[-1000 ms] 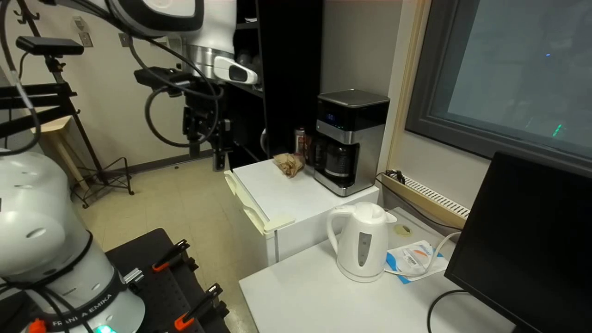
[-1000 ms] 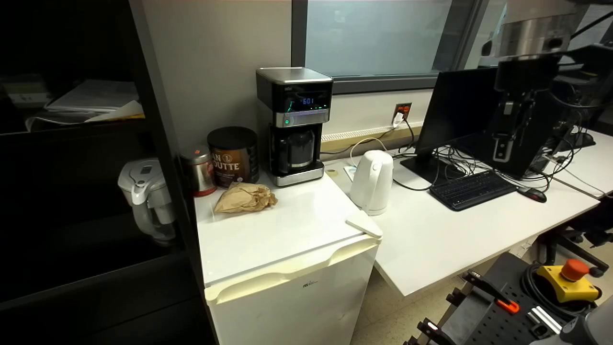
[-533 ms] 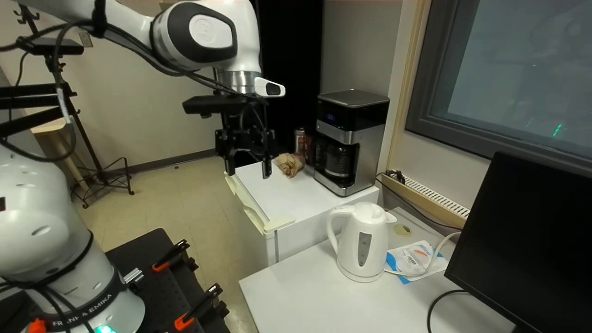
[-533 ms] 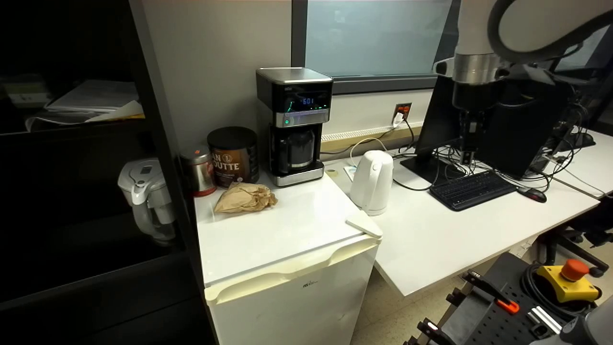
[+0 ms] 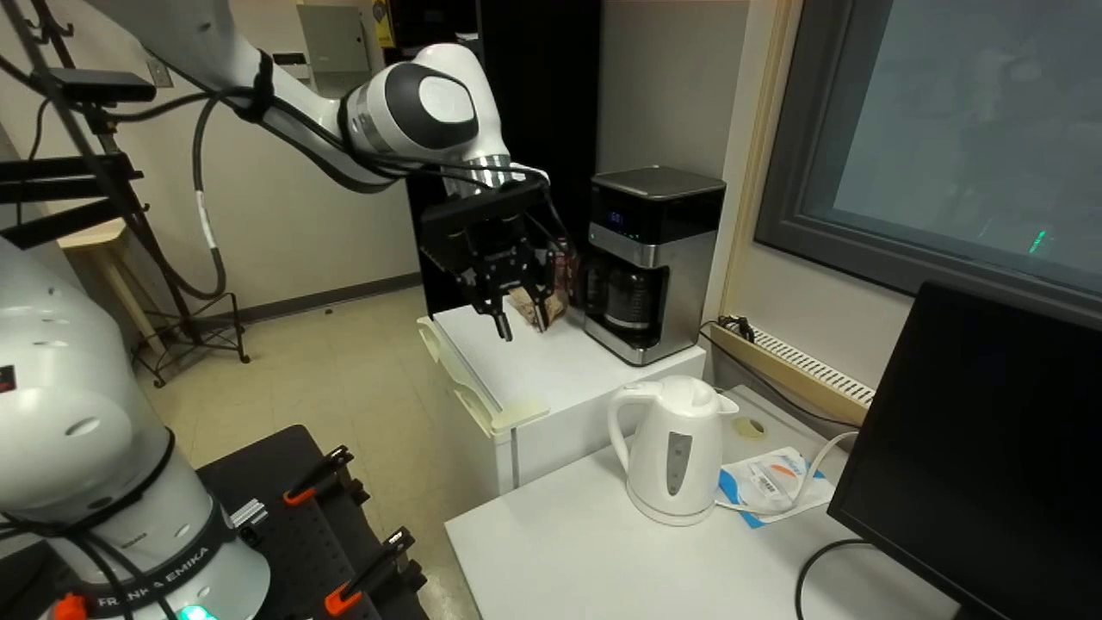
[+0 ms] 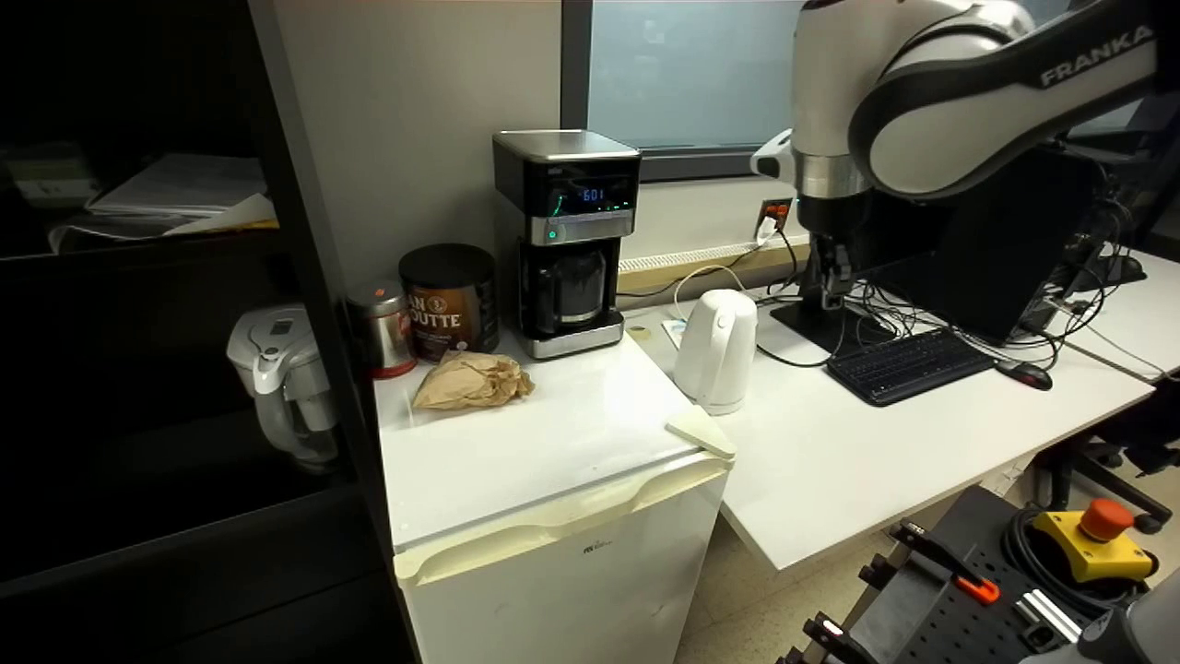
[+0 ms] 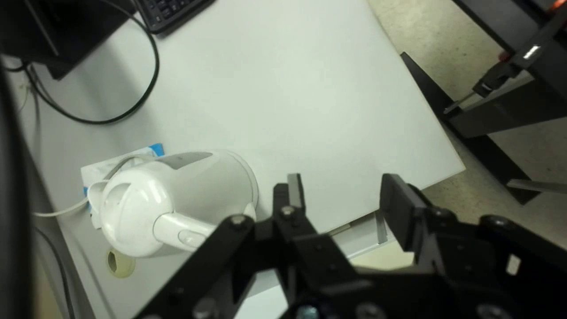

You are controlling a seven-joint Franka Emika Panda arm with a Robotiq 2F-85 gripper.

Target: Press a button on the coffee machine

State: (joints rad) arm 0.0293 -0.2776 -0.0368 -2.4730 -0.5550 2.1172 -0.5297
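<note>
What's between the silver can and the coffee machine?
A dark canister stands between the can and the coffee machine in an exterior view, with a bag in front.

Both exterior views overlook the coffee machine (image 6: 576,227).
Wrist view, closer, faces down; all share the kettle (image 7: 186,195).

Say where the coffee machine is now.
In an exterior view, the coffee machine stands near the centre, atop the white fridge toward its back, with the dark canister close on its left and the white kettle to its right.
</note>
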